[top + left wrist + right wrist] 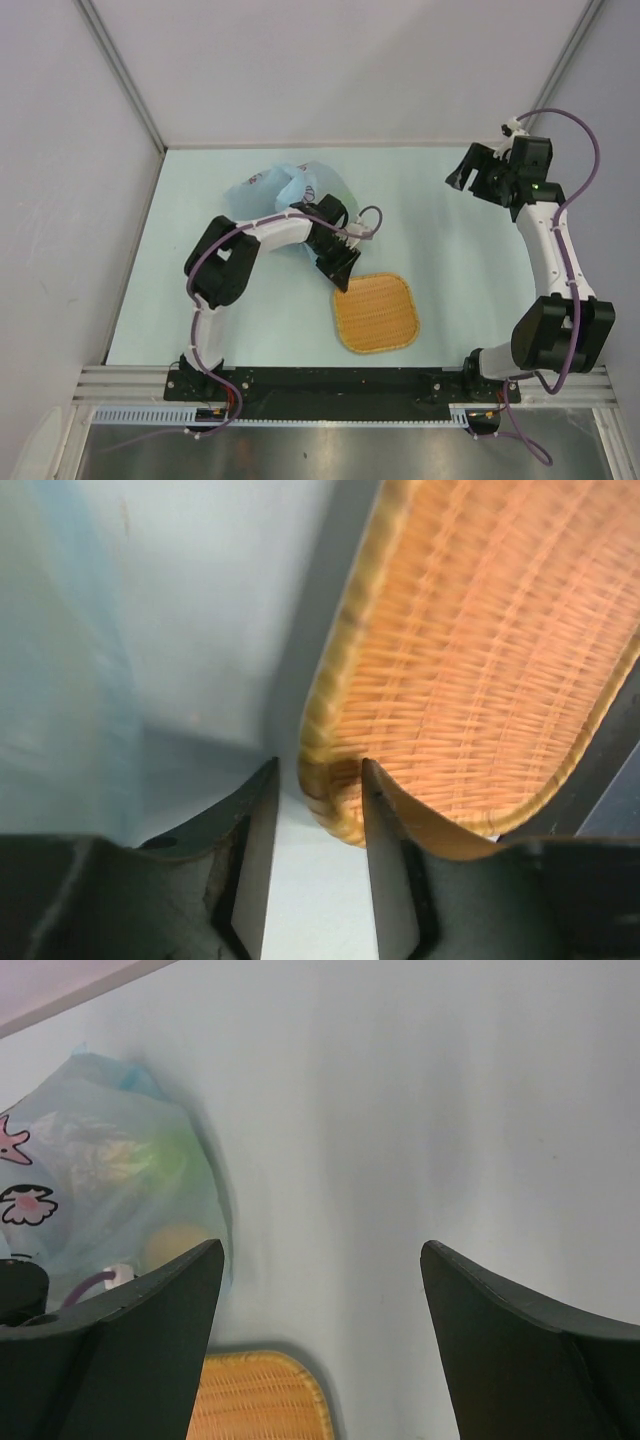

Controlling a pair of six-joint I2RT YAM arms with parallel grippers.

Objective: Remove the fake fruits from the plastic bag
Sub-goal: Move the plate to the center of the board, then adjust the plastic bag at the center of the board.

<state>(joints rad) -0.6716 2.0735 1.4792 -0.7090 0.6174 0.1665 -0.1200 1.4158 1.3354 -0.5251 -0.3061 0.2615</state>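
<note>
You are near the start: no fruit shows on the desk (450,270) or in the orange woven tray (377,312). The fake fruits (172,1245) that can be made out, a yellowish one and a green one above it, show only as soft shapes through the film of the plastic bag (285,188). The bag lies crumpled left of centre toward the back of the desk, just behind your left arm. How many fruits it holds cannot be told. By this reading, every fruit is left to take out.

Your left pincer (318,780) hangs low beside the far-left corner of the tray. Its jaws are parted by a narrow gap with the tray's corner rim showing between them. It holds nothing. The tray's rim sits close to the right fingertip; whether they touch is unclear.

Your right pincer (320,1250) is raised at the far right, well apart from the bag. Its jaws are spread wide and empty, looking across the desk toward the bag and the tray's corner.
</note>
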